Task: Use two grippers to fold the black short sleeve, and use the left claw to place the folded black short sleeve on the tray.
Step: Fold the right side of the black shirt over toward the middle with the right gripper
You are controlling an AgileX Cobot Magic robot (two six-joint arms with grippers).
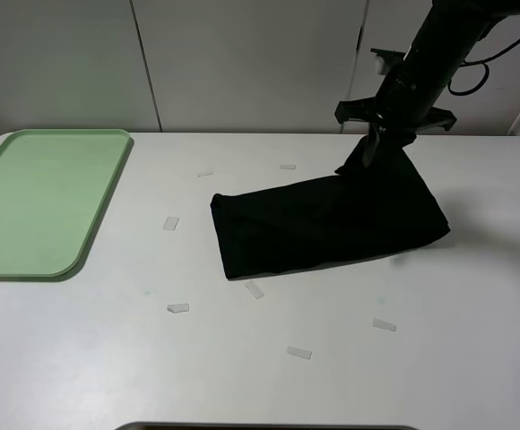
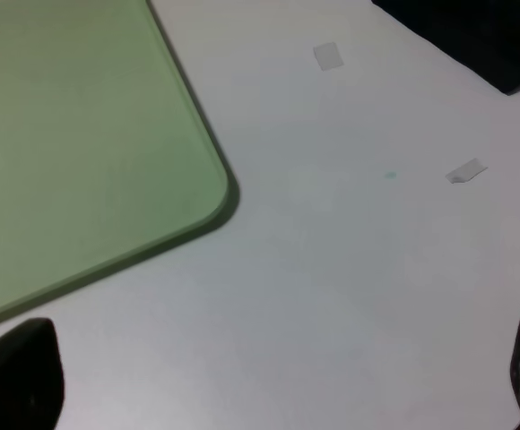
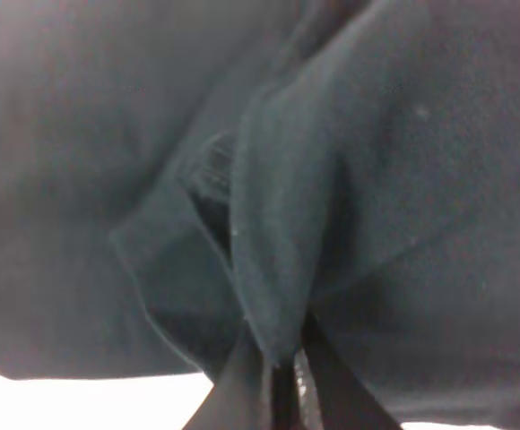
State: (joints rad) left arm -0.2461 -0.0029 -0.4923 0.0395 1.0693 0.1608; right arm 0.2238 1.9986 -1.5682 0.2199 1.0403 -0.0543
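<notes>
Right pincer (image 1: 381,134) grips black short sleeve (image 1: 323,224) — raised; left pincer (image 2: 273,381) gapes

The right arm (image 1: 430,54) is slanting down from above, and the right gripper (image 1: 378,136) is pinching a fold of the black short sleeve (image 1: 332,224). The left gripper (image 2: 273,381) is hovering, jaws spread wide.

Your high cam looks down from the front over the whole counter (image 1: 81,376). L wrist cam sits high & angled toward the tray (image 2: 72,125) corner, also in the high view; R wrist cam's right up vs the black short sleeve (image 3: 403,179).
</notes>
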